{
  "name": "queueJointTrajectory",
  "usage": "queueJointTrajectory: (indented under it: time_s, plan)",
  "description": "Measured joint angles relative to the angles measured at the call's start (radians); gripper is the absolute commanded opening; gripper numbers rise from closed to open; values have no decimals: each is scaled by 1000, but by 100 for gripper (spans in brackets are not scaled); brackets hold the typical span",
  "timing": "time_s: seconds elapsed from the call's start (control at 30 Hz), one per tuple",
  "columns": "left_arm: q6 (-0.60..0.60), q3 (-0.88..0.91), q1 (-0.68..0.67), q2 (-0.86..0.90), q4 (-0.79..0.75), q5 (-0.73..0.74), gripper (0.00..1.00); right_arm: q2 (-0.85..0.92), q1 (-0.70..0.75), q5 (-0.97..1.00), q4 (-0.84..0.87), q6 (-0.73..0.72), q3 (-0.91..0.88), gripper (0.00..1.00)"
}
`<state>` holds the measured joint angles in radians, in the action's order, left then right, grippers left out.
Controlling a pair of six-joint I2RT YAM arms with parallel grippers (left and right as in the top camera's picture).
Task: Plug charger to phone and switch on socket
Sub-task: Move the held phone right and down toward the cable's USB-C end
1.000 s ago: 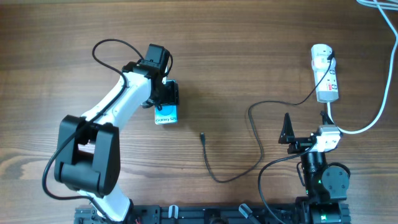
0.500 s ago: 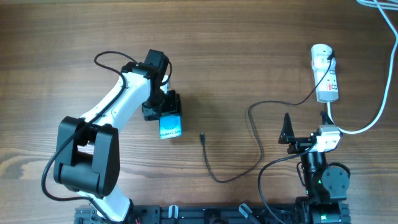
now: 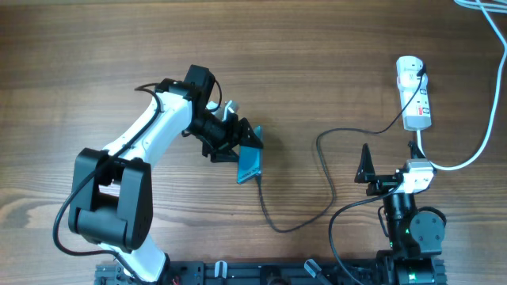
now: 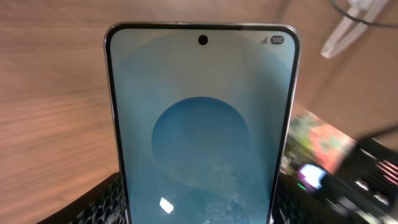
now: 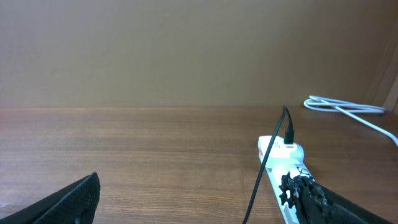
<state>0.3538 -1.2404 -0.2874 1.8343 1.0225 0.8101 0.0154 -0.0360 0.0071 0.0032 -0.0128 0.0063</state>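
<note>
My left gripper [image 3: 240,142] is shut on the phone [image 3: 250,165], holding it tilted on edge above the table. The phone's lower end is close to the charger's black plug tip [image 3: 258,173]. In the left wrist view the turquoise phone [image 4: 202,124] fills the frame, with a finger [image 4: 99,202] on each side of its lower part. The thin black charger cable [image 3: 321,170] loops back to the white socket [image 3: 415,93] at the far right. My right gripper [image 3: 388,162] stands open just short of the socket [image 5: 280,152], holding nothing, and the charger cable [image 5: 267,163] runs past beyond its fingertips [image 5: 68,202].
A thick white cord [image 3: 475,154] runs from the socket's near end out to the right and up the table's right edge [image 5: 345,107]. The right arm's base [image 3: 412,229] sits at the front right, and a black rail [image 3: 261,273] runs along the front edge.
The left gripper has carried the phone right and toward the front, up to the plug tip, and tipped it from flat to on edge. The right arm has not moved.
</note>
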Motion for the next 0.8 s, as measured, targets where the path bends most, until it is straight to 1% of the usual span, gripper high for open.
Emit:
queueJointTrajectory:
  time_s: [0.1,0.17,0.43,0.6,0.8]
  plan:
    - [1,0,0,0,23,77,63,0,0,0,0,0,0,100]
    - [1,0,-1,0,37,109,67,0,0,0,0,0,0,100]
    - [1,0,-1,0,51,179,68,0,0,0,0,0,0,100]
    - [2,0,-1,0,64,244,63,0,0,0,0,0,0,100]
    - [5,0,-1,0,68,269,62,0,0,0,0,0,0,100]
